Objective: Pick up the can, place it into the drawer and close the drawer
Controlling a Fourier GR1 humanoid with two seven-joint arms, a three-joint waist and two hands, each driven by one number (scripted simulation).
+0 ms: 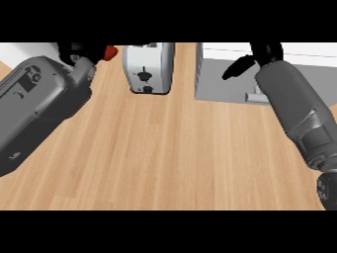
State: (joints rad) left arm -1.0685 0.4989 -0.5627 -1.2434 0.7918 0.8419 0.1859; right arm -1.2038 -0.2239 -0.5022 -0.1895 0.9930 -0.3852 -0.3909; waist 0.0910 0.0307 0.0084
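A small red-orange thing, seemingly the can (110, 52), shows at the top left, right against my left hand (74, 51). That hand is cut off by the view's upper edge, and its hold on the can is hidden. At the top right stands the open drawer (222, 74), white on top with a grey front and a handle (257, 97) on its near side. My right hand (262, 53) hangs over the drawer's middle, open, its thumb (233, 69) stretched down-left, and nothing shows in it.
A silver toaster (149, 66) stands between the two hands at the top centre. The wooden counter (171, 148) fills the middle and the front. My thick left forearm (32, 108) crosses the left side, and the right forearm (302, 118) runs down the right.
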